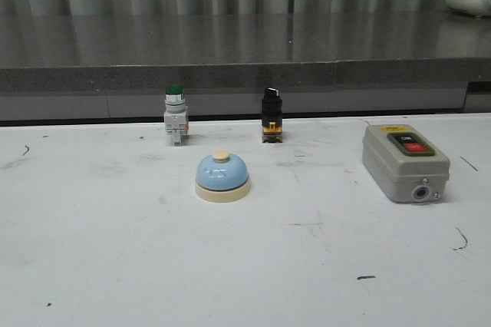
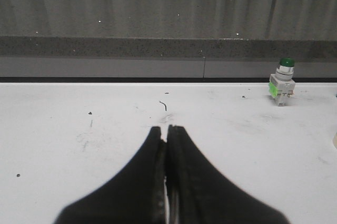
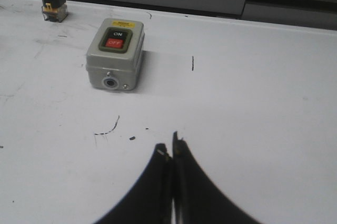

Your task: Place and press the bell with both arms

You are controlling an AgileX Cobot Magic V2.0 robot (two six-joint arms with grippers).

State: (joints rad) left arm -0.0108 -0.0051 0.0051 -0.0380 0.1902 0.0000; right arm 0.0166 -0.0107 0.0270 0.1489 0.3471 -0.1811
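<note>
The bell [image 1: 222, 176], a light-blue dome with a cream base and cream knob, stands upright on the white table [image 1: 115, 265], left of the middle. Only a sliver of its cream base [image 2: 335, 140] shows at the edge of the left wrist view. Neither arm shows in the front view. My left gripper [image 2: 167, 128] is shut and empty over bare table. My right gripper [image 3: 169, 144] is shut and empty over bare table, nearer than the grey box.
A green-capped pushbutton switch [image 1: 176, 114] [image 2: 283, 82] and a black selector switch [image 1: 270, 114] [image 3: 53, 0] stand near the table's back edge. A grey box with ON and OFF buttons [image 1: 405, 161] [image 3: 116, 53] lies at the right. A grey ledge [image 1: 230, 43] runs behind the table.
</note>
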